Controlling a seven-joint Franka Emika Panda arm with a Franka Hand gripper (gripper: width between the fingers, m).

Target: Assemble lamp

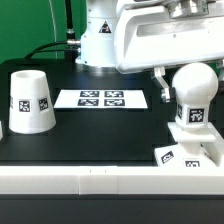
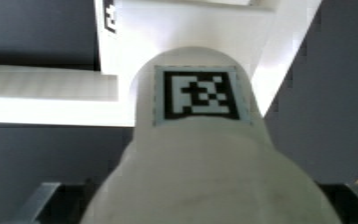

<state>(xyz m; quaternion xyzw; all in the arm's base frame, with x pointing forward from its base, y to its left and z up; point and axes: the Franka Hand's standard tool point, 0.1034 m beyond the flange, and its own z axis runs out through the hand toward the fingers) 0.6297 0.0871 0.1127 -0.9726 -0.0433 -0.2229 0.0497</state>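
The white round-topped bulb (image 1: 192, 92) stands upright on the flat square base (image 1: 172, 154) at the exterior view's right, near the front edge. In the wrist view the bulb (image 2: 197, 150) fills the frame, with its tag facing the camera. My gripper (image 1: 190, 82) straddles the bulb. One dark finger (image 1: 160, 86) shows beside it and the other is hidden behind it. In the wrist view my gripper (image 2: 197, 205) has both fingers (image 2: 44, 200) closed on the bulb's sides. The tapered shade (image 1: 32, 101) stands apart at the exterior view's left.
The marker board (image 1: 101, 98) lies flat on the black table between the shade and the bulb. The arm's white base (image 1: 100, 40) stands behind it. A white rail (image 1: 80, 180) runs along the front edge.
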